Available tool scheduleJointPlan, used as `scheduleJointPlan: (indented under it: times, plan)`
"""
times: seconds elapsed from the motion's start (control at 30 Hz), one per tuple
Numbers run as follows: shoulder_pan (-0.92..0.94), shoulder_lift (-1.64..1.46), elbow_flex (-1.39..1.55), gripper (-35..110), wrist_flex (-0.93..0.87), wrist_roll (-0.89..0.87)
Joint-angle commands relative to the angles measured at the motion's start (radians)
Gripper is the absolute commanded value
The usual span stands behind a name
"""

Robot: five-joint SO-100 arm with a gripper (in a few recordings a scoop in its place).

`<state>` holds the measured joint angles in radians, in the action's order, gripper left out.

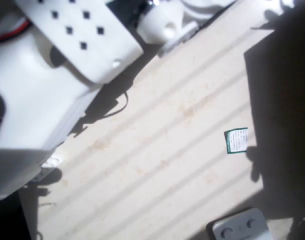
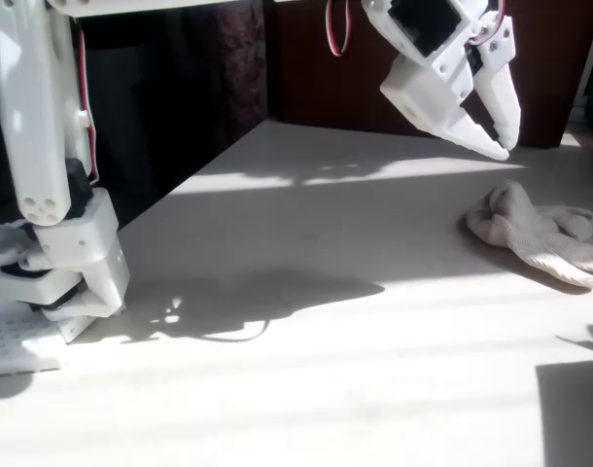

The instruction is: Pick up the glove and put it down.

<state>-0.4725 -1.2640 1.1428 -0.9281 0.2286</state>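
In the overhead view, the left and upper part of the picture is taken up by the white arm (image 1: 37, 100), seen close and out of focus. The pale desk (image 1: 167, 165) is crossed by diagonal bands of sunlight and shadow. A small green-and-white card (image 1: 236, 140) is seen lying flat toward the right, at the edge of a dark shadow, and a grey device with round buttons (image 1: 240, 226) is seen at the bottom edge, well apart from the card.

In the fixed view, the pincer (image 2: 499, 146) is held in the air at the upper right, its two white fingers pointed downward and to the right. The tips are drawn close together with at most a thin gap, and nothing is held between them. The glove (image 2: 530, 232) is seen lying on the desk at the right, below the pincer and a little to its right, clear of the fingertips. It is judged that a short descent with a slight shift rightward is what the coming grasp depends on. The glove's long axis is laid roughly left to right across the picture: the bunched cuff end is turned to the left, nearer the pincer, and the stubby fingers are pointed to the right and slightly toward the camera, reaching the picture's edge. The arm's base (image 2: 53, 282) is seen standing at the left, well apart from the glove.
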Motion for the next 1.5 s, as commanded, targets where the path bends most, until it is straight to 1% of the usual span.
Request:
scheduleJointPlan:
  times: [0.0, 0.23, 0.4, 0.57, 0.63, 0.77, 0.9, 1.0, 1.13, 1.33, 1.47]
  plan:
    - [-0.051, 0.135, -0.186, 0, 0.015, -0.009]
    - [-0.084, 0.379, -0.39, 0, 0.015, -0.009]
    - [-0.091, 0.465, -0.469, 0, 0.015, -0.014]
    - [-0.087, 0.48, -0.514, 0, 0.015, -0.031]
    - [-0.087, 0.48, -0.518, 3, 0.002, -0.031]
    - [-0.089, 0.477, -0.512, 14, -0.008, -0.032]
    - [-0.087, 0.479, -0.518, 24, -0.095, -0.041]
    - [-0.087, 0.488, -0.518, 29, -0.16, -0.043]
    - [-0.091, 0.512, -0.518, 30, -0.167, -0.046]
    - [-0.098, 0.558, -0.525, 29, -0.155, -0.106]
    - [-0.097, 0.586, -0.548, 29, -0.121, -0.106]
